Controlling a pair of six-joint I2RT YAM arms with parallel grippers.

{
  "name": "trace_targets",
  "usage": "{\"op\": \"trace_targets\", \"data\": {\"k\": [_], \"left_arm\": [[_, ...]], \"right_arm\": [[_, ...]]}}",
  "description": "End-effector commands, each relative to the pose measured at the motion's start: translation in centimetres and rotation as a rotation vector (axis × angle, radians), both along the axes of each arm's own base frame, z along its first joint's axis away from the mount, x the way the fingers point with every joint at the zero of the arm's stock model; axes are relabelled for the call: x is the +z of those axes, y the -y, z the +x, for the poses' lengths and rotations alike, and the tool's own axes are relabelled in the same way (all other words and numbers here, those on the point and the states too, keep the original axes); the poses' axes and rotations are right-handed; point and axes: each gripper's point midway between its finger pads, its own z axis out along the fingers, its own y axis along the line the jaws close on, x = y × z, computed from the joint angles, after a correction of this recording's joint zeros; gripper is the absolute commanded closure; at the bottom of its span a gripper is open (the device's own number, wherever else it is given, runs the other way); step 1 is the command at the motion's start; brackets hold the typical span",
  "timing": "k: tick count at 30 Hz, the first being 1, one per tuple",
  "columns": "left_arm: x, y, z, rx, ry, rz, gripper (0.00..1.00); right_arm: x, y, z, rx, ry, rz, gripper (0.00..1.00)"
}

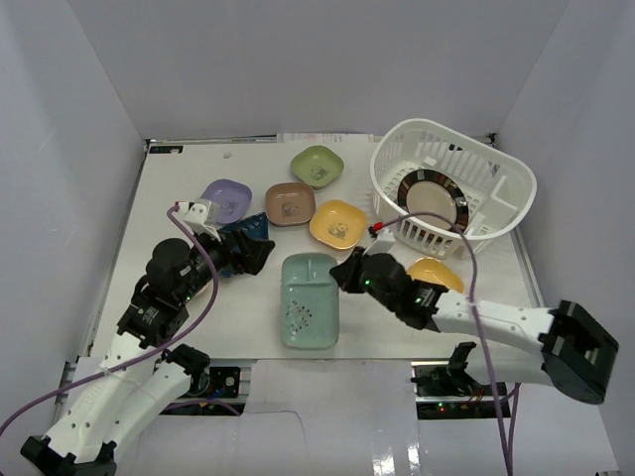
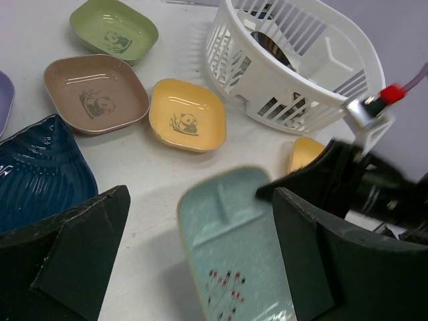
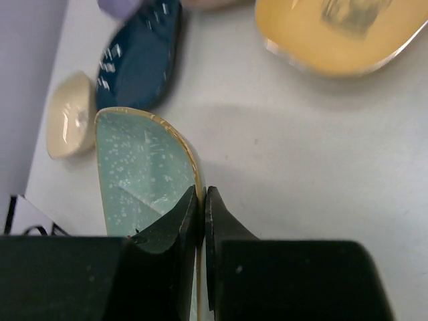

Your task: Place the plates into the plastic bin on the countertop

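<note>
A pale teal divided tray [image 1: 309, 299] hangs in the air over the middle of the countertop [image 1: 198, 317]. My right gripper [image 1: 347, 270] is shut on the rim of the tray [image 3: 140, 174], one finger inside and one outside [image 3: 202, 200]. My left gripper [image 1: 256, 252] hovers open left of the tray [image 2: 234, 247], nothing between its fingers [image 2: 200, 200]. The plastic bin [image 1: 511, 198] stands at the back right with a large round dark-rimmed plate [image 1: 432, 198] inside. Green [image 1: 317, 166], brown [image 1: 290, 203], yellow [image 1: 338, 223], lavender [image 1: 227, 196] and orange [image 1: 437, 273] dishes sit on the countertop.
A dark blue leaf-shaped dish [image 1: 253, 226] lies under my left arm, beside the lavender one. The orange dish sits close to the bin's front wall [image 2: 294, 93] and next to my right arm. Pale grey panels wall the countertop on three sides.
</note>
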Motion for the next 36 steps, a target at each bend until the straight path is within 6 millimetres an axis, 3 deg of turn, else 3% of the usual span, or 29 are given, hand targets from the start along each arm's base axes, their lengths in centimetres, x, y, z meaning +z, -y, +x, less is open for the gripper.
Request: {"op": "trace_targets", "data": {"k": [1, 2, 3, 4, 5, 6, 8, 9, 10, 11, 12, 13, 14, 16, 17, 20, 26, 33, 36], "left_arm": [[-0.4, 0.1, -0.3, -0.013, -0.005, 0.007, 0.02], [-0.3, 0.1, -0.4, -0.013, -0.004, 0.004, 0.02], [-0.4, 0.3, -0.4, -0.02, -0.007, 0.002, 0.02], [-0.5, 0.3, -0.4, -0.023, -0.009, 0.001, 0.02], [-0.5, 0.4, -0.5, -0.026, -0.01, 0.001, 0.02], [-0.5, 0.6, -0.5, -0.035, -0.01, 0.0, 0.02], [-0.6, 0.7, -0.6, -0.041, -0.013, 0.001, 0.02], [-0.5, 0.8, -0.6, -0.042, -0.012, -0.001, 0.02], [-0.5, 0.8, -0.7, -0.046, -0.011, 0.0, 0.02], [-0.7, 0.9, -0.7, -0.049, -0.014, 0.002, 0.02], [-0.6, 0.9, -0.7, -0.05, -0.013, 0.001, 0.02], [-0.6, 1.0, -0.7, -0.052, -0.012, 0.002, 0.02], [-0.7, 1.1, -0.8, -0.056, -0.013, 0.003, 0.02], [-0.8, 1.2, -0.9, -0.063, -0.014, 0.005, 0.02], [-0.7, 1.2, -0.9, -0.064, -0.013, 0.004, 0.02], [-0.8, 1.5, -1.1, -0.078, -0.014, 0.004, 0.02], [-0.9, 1.8, -1.3, -0.092, -0.016, 0.009, 0.02], [-1.1, 1.9, -1.2, -0.094, -0.022, 0.014, 0.02], [-1.3, 2.0, -1.1, -0.096, -0.029, 0.017, 0.02]], "right_arm": [[14.8, 3.7, 5.4, -0.126, 0.299, 0.204, 0.92], [15.8, 6.6, 7.5, -0.191, 0.339, 0.153, 0.92], [19.2, 8.0, 8.5, -0.226, 0.392, 0.173, 0.92], [21.1, 9.1, 8.9, -0.228, 0.427, 0.174, 0.92], [21.8, 11.9, 10.6, -0.295, 0.439, 0.126, 0.92], [24.6, 13.0, 11.3, -0.31, 0.493, 0.122, 0.92], [26.3, 15.4, 12.8, -0.347, 0.517, 0.114, 0.92], [26.9, 18.0, 14.1, -0.379, 0.515, 0.119, 0.92], [27.7, 19.3, 15.2, -0.405, 0.518, 0.125, 0.92], [27.9, 22.1, 16.5, -0.477, 0.519, 0.113, 0.92], [28.0, 23.3, 17.2, -0.503, 0.515, 0.104, 0.92], [27.1, 24.5, 18.6, -0.535, 0.488, 0.09, 0.92], [27.2, 27.2, 19.5, -0.599, 0.486, 0.078, 0.92], [25.2, 29.1, 21.4, -0.616, 0.418, 0.089, 0.92], [24.6, 31.0, 22.0, -0.652, 0.401, 0.09, 0.92], [22.2, 33.3, 23.5, -0.681, 0.336, 0.091, 0.92], [17.2, 34.6, 25.5, -0.668, 0.218, 0.081, 0.92], [10.5, 34.3, 27.6, -0.619, 0.072, 0.081, 0.92], [8.9, 34.4, 28.5, -0.6, 0.036, 0.078, 0.92]]}}
